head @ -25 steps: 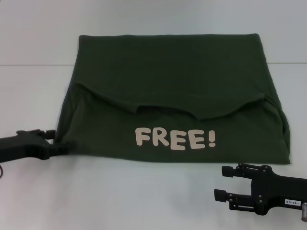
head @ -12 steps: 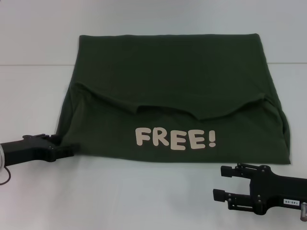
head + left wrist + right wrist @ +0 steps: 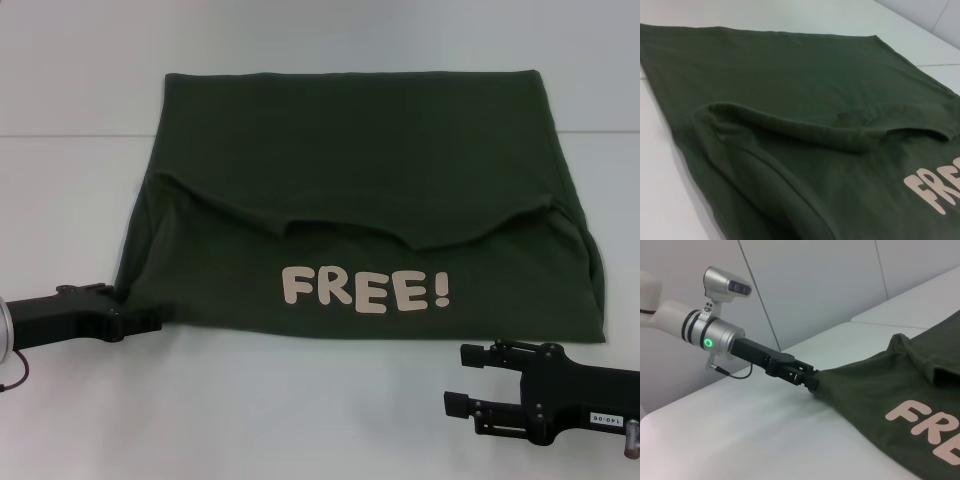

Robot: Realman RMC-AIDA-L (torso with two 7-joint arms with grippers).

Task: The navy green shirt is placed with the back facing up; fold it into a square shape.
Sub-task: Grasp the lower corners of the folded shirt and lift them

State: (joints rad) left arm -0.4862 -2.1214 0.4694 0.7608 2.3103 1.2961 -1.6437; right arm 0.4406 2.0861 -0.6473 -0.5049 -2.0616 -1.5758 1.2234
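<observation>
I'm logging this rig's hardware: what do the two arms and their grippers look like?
The left arm is white with a silver wrist, a green ring light, a thin cable and a black left gripper. The right gripper is black with a small white label.

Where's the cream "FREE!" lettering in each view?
Head view: on the dark olive-green cotton shirt's near folded layer, cream "FREE!" lettering fully readable.
Left wrist view: only "FRE", cut by the edge.
Right wrist view: "FRE", cut by the edge.
Shared landmark: shirt collar fold.
</observation>
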